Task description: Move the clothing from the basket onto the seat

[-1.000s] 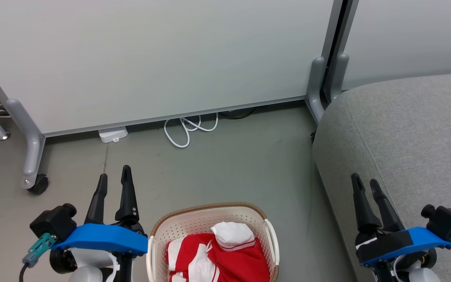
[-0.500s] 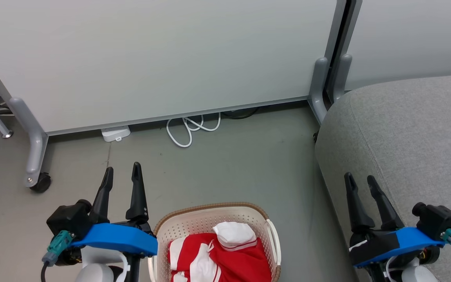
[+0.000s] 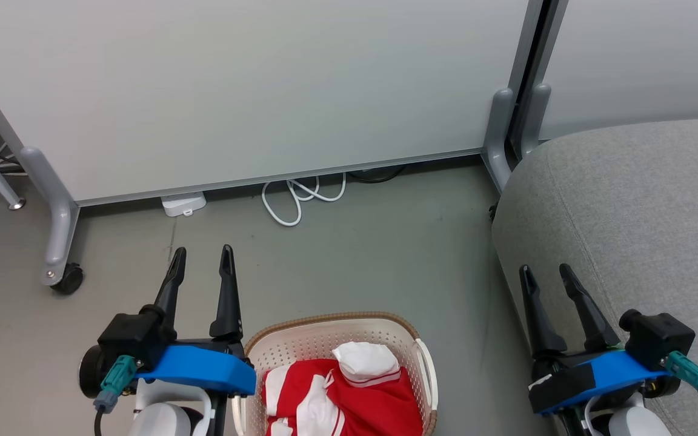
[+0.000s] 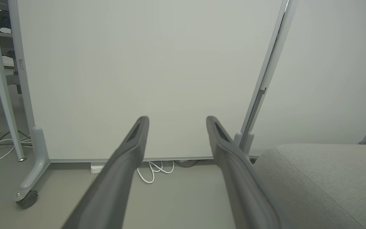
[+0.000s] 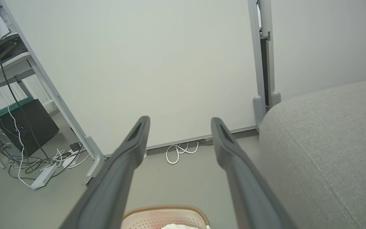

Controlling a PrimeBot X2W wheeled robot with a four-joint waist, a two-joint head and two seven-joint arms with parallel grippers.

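The cream basket (image 3: 300, 343) with its brown rim sits on the floor at the bottom centre of the head view, its far rim also peeking into the right wrist view as the basket (image 5: 167, 210). Red and white clothing (image 3: 349, 393) lies bunched inside it. The grey seat (image 3: 640, 224) fills the right side, also seen as the seat (image 4: 322, 178) and the seat (image 5: 326, 146). My left gripper (image 3: 202, 257) is open just left of the basket, fingers empty. My right gripper (image 3: 545, 274) is open over the seat's left edge, holding nothing.
A pale partition panel (image 3: 252, 91) on castored grey feet (image 3: 58, 242) stands behind the basket. A white cable loop (image 3: 300, 197) and a small white box (image 3: 183, 203) lie at its base. Cables and a black unit (image 5: 27, 127) sit to the far left.
The head camera has shifted slightly. Both grippers have moved inward toward the basket and a little forward; both stay open and empty. The clothing and basket have not been touched.
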